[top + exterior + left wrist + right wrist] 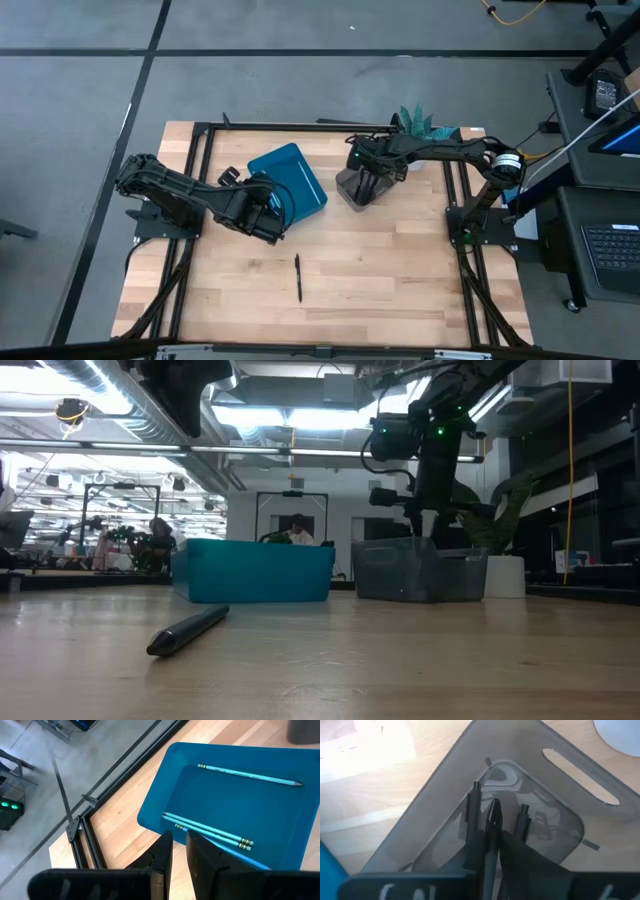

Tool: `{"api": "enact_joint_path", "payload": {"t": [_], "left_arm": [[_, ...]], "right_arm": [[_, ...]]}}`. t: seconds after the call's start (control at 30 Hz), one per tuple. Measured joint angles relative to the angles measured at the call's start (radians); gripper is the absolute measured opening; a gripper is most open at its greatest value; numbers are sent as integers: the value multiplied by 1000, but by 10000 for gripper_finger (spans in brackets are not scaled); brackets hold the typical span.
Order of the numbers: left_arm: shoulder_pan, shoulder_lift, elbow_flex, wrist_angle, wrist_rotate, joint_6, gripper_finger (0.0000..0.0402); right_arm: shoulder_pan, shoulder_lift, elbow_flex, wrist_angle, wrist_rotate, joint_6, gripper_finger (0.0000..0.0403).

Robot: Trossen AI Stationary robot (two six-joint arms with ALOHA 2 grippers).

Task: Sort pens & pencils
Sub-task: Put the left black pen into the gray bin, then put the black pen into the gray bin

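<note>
A black pen (298, 277) lies flat on the wood near the table's near edge, also seen in the low view (190, 630). Several light blue pencils (207, 827) lie flat in the blue tray (290, 185). Two black pens (470, 805) (522, 820) lie in the grey bin (355, 190). My right gripper (492, 837) stands over that bin, pointing down into it, shut on a third black pen. My left gripper (179, 847) hovers at the tray's near-left rim, its fingers a narrow gap apart with nothing between them. My right gripper pinches a black pen (493, 817) between its two fingers (520, 852), coming from above and pointing down into the grey bin. The pen lies along the fingers, its free end sticking out past them toward the bin floor. Whether that end touches the floor I cannot tell.
A white pot (505, 575) with a green plant (420, 120) stands just beyond the grey bin near the table's far-right corner. Black frame rails (195, 150) border the table's left, right and far sides. Bare wood surrounds the lone pen.
</note>
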Motion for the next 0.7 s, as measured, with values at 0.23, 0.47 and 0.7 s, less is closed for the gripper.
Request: {"api": "enact_joint_path", "payload": {"t": [0.23, 0.47, 0.7], "left_arm": [[-1, 0, 0, 1, 20, -2, 50], [-14, 0, 0, 0, 23, -19, 50], [-14, 0, 0, 0, 8, -20, 50]], "right_arm": [[0, 0, 0, 33, 1, -2, 74], [10, 0, 0, 46, 2, -4, 98], [97, -9, 99, -73, -12, -88, 99]]}}
